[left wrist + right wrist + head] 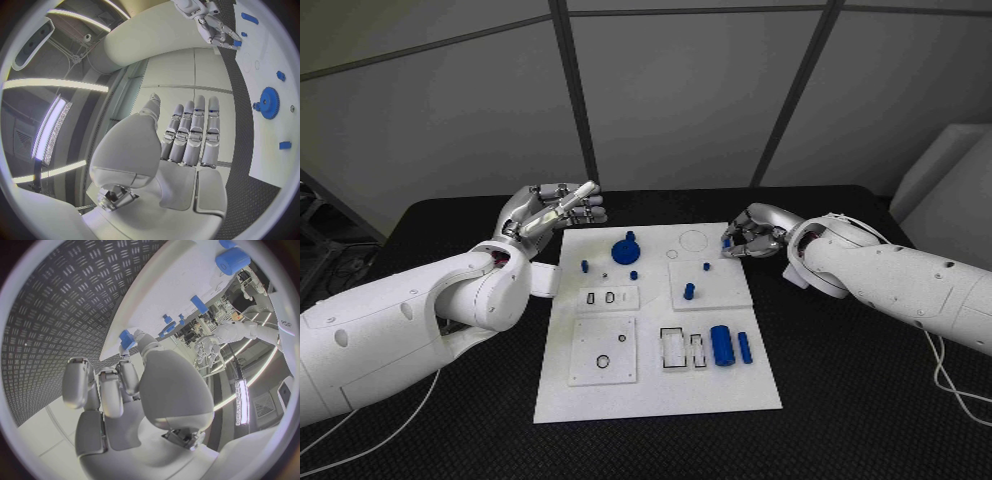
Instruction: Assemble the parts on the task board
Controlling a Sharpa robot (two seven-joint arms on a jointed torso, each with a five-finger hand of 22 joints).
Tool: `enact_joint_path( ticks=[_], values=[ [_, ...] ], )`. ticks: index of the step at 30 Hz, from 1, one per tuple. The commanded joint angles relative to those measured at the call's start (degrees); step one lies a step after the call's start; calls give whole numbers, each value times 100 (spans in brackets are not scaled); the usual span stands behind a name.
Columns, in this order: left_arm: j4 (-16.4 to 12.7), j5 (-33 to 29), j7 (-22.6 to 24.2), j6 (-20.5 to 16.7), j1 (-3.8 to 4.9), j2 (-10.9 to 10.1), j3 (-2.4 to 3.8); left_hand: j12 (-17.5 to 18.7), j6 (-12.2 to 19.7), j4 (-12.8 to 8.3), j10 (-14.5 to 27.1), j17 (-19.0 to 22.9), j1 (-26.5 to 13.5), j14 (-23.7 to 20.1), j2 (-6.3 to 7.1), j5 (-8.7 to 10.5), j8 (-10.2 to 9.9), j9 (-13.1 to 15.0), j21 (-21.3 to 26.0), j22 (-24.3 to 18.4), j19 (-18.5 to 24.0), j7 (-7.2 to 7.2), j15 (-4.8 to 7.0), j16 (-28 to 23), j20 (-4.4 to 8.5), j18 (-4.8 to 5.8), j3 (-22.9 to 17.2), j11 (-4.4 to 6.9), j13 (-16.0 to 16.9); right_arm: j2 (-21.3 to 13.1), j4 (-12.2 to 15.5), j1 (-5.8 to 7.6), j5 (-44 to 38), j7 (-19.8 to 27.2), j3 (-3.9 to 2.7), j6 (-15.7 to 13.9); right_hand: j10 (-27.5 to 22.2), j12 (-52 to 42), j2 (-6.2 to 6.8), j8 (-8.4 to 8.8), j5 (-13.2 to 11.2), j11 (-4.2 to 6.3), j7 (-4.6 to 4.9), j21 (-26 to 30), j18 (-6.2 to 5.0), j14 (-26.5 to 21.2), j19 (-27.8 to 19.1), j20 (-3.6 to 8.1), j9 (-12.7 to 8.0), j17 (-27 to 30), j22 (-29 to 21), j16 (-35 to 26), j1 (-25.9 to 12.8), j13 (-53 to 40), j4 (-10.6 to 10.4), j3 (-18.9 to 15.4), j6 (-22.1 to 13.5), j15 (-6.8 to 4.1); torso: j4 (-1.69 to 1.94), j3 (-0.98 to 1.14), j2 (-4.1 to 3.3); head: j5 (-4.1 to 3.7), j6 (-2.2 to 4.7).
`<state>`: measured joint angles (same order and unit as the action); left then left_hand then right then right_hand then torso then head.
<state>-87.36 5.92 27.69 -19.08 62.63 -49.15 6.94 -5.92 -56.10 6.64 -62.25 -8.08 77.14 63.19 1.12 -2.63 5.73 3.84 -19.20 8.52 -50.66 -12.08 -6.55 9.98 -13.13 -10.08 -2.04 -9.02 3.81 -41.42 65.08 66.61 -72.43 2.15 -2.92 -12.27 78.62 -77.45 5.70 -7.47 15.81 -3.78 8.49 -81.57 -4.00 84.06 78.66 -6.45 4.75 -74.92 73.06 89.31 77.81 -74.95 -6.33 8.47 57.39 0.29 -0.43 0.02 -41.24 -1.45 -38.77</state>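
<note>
The white rectangular task board [661, 390] lies nearest, flat in the middle of the black textured worktop [877, 420], its long side running away from the robot. On its near right part a thick blue cylinder [721, 344] lies just beside a thinner blue rod [744, 347], both next to a pair of outlined rectangular slots [682, 348]. A raised white square plate with an oval hole [606, 352] sits on the near left part. Further up, a short blue peg [688, 291] stands upright in the right-hand square panel, and a blue toothed gear wheel [626, 250] lies near the far edge, with small blue studs [633, 275] close by.

The silver right hand [751, 238] hovers at the board's far right corner, its fingers [128, 377] curled in and pinching a small blue block [127, 339] at the tips, just above the board's edge.

The silver left hand [560, 212] is raised beyond the board's far left corner, well apart from the parts; its fingers [195, 132] are stretched out straight side by side and hold nothing.
</note>
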Motion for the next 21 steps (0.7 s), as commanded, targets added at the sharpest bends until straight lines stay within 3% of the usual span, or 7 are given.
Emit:
enact_joint_path(
  ticks=[1,21],
  values=[
    [-3,32,30,72,6,6,4,32,-19,-43,-39,-6,5,-19,-58,-14,-21,1,19,-6,29,-8,-15,-21,-10,-35,0,-6,6,17,-7,8,-38,-48,-2,-10,54,-31,-58,-30,35,6,-1,-31,30,563,25,20,5,-1378,5,13,-12,-10,-10,-8,47,-49,5,-2,0,0,-5],
    [-9,32,17,82,5,-5,4,32,-19,-43,-39,-6,5,-19,-58,-14,-21,1,19,-6,29,-8,-15,-21,-10,-35,0,-6,6,22,-44,7,-85,-115,-2,-24,43,-14,-72,-46,43,27,-20,-34,32,565,31,39,2,-1386,12,16,24,6,19,14,80,-69,2,3,-1,-3,-17]
  ],
)
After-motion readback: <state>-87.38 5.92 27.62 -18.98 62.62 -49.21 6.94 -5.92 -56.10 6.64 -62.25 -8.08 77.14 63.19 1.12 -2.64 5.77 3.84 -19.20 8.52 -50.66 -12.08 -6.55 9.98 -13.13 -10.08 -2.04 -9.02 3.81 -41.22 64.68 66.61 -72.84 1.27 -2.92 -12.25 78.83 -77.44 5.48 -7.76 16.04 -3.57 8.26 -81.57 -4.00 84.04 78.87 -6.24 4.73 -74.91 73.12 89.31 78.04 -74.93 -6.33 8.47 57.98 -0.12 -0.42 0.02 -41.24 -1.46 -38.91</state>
